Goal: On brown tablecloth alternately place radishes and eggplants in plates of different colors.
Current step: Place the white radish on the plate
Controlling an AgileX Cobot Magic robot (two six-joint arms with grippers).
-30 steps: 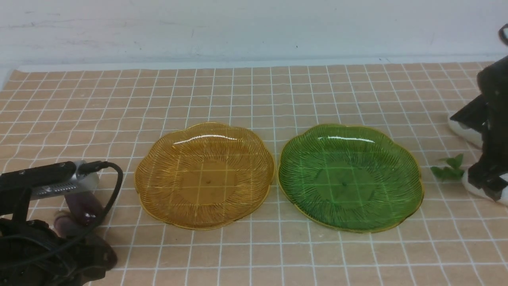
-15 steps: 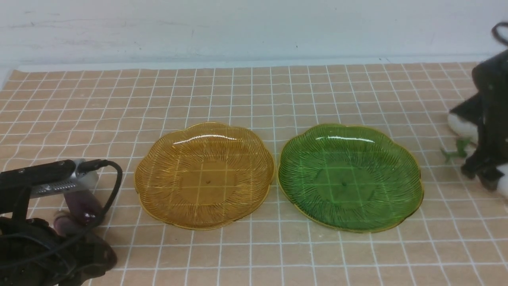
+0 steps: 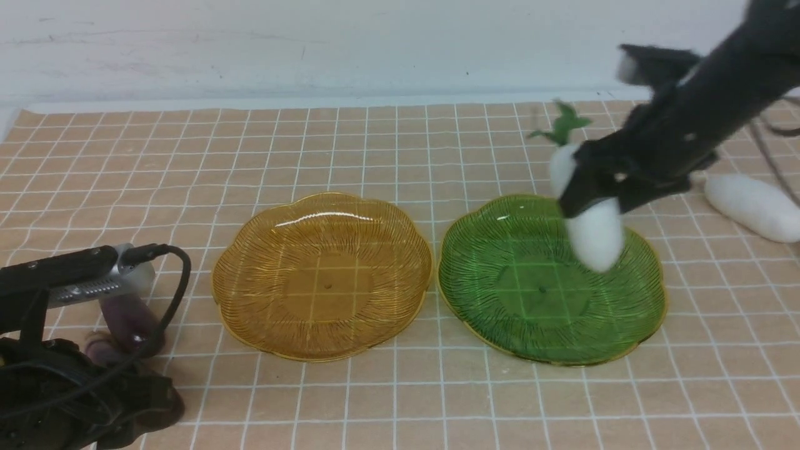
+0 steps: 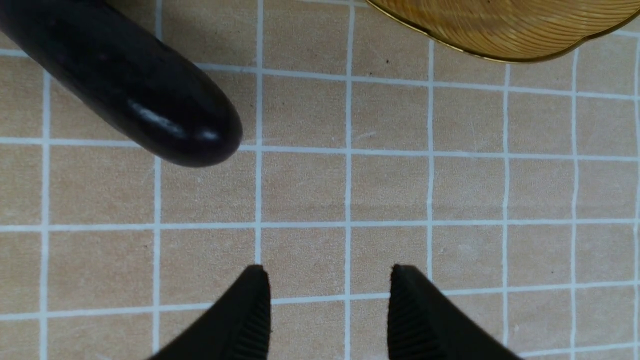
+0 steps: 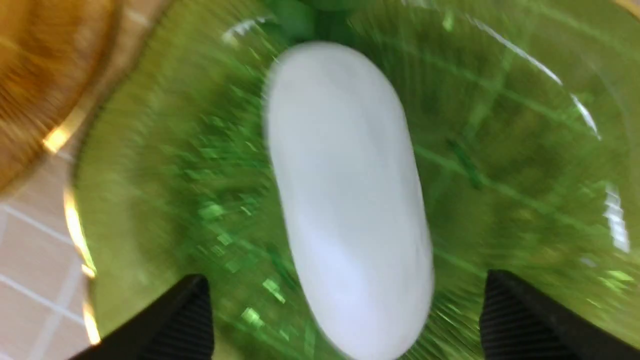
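Observation:
On the brown tablecloth (image 3: 387, 144) lie an amber plate (image 3: 322, 275) and a green plate (image 3: 550, 278), both empty. My right gripper (image 3: 594, 194) hangs over the green plate's far right part with a white radish (image 3: 597, 240) between its jaws, green leaves up. In the right wrist view the fingers (image 5: 192, 320) stand wide apart and clear of the radish (image 5: 345, 200). A second radish (image 3: 750, 206) lies at the far right. My left gripper (image 4: 327, 272) is open and empty over bare cloth, next to a dark eggplant (image 4: 125, 90), which is partly hidden in the front view (image 3: 128, 319).
The amber plate's edge (image 4: 500, 30) lies just beyond the left gripper. The left arm with its camera and cable (image 3: 69, 281) fills the near left corner. A white wall (image 3: 375, 44) runs behind the cloth's far edge.
My right arm has swung up and left from the right edge, carrying one radish over the green plate. The other radish now lies uncovered at the far right. The left arm has barely moved.

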